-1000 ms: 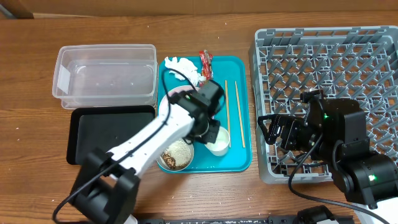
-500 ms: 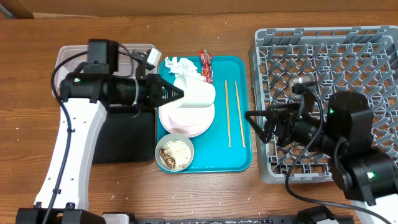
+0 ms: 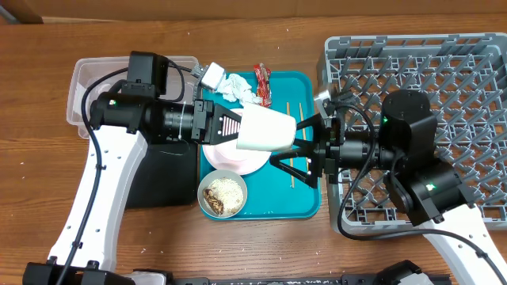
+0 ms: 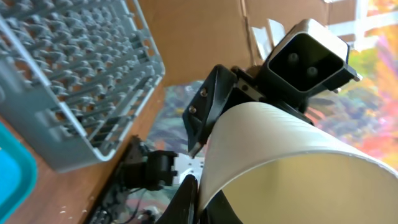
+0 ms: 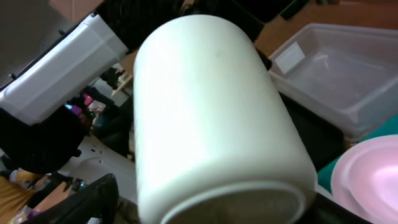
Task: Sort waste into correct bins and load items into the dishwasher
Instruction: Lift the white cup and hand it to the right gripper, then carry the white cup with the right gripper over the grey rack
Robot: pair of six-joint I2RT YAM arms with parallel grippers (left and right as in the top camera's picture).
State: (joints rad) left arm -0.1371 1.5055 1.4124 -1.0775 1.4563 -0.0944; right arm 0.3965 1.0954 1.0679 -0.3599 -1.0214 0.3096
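My left gripper (image 3: 230,127) is shut on the rim of the small white cup (image 3: 265,129) and holds it on its side above the teal tray. In the left wrist view its jaws (image 4: 199,199) pinch the cup wall (image 4: 280,162). My right gripper (image 3: 287,146) is open, one finger on each side of the cup's base; the cup (image 5: 211,106) fills the right wrist view between those fingers (image 5: 214,208). The pink plate (image 3: 238,156), the bowl with rice scraps (image 3: 223,194), chopsticks (image 3: 303,119), napkin (image 3: 236,85) and red wrapper (image 3: 262,83) lie on the tray.
The grey dish rack (image 3: 451,79) stands at the right. The clear tub (image 3: 103,95) and the black tray (image 3: 158,186) are at the left, partly under my left arm. The teal tray (image 3: 293,207) sits between them and the rack.
My left gripper has lifted the cup up over the tray. My right gripper has come left from the rack, and its open fingers now flank the cup's base.
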